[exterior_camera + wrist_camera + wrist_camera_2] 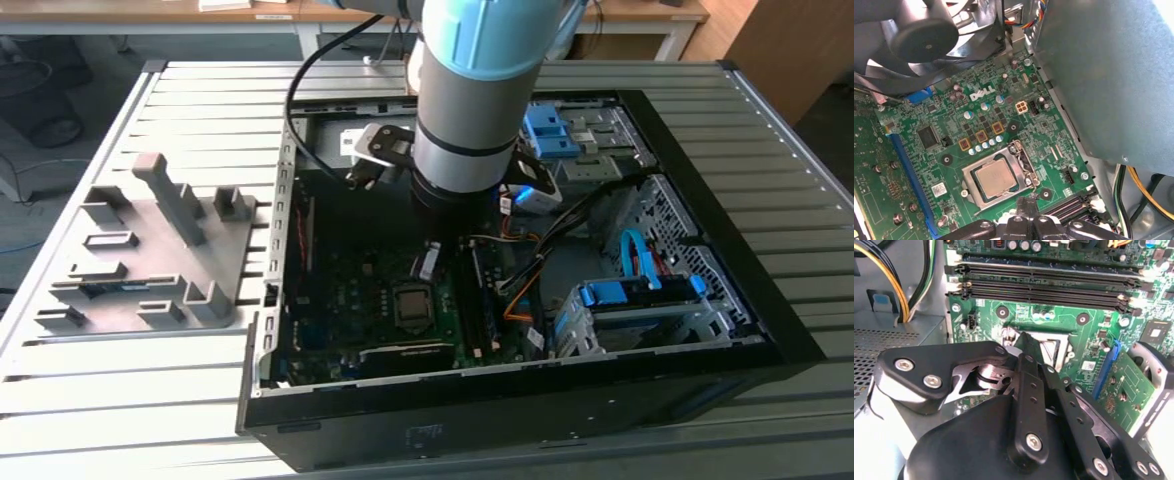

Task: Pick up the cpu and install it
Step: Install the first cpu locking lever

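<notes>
We saw the cpu [996, 179] lying flat, face up, in its socket [1024, 160]. The pincer [1026, 206] hung beside it, pointing down; we could not tell its opening.

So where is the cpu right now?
In the first wrist view the cpu lies flat in its metal-framed socket on the green motherboard, just ahead of the gripper, between the blue slot and the black memory slots.

An open black computer case [747, 330] lies on a slatted metal table [200, 80]. Inside the case, the green motherboard [1054, 130] carries black memory slots [1049, 277], with a black fan [924, 35] above it and blue drive brackets [627, 292] beside it. A grey fixture tray [147, 250] sits just beside the case, on the exterior view's left.
</notes>
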### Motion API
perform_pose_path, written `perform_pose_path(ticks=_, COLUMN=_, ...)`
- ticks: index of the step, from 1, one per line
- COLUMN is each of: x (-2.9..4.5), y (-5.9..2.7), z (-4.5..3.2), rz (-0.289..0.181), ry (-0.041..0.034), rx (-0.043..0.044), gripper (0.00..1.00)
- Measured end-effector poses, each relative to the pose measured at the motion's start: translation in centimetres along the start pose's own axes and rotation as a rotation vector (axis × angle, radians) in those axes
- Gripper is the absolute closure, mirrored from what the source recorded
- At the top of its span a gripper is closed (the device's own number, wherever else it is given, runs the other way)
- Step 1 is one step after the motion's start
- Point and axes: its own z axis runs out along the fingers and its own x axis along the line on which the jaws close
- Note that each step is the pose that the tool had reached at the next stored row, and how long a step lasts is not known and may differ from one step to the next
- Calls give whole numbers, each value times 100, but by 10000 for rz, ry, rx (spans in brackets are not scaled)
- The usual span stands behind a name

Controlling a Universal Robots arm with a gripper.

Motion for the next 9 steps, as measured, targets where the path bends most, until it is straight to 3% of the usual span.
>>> perform_pose_path(ticks=9, x=-1, y=-2, z=5, rz=-2, ry=-2, rx=0, gripper=90)
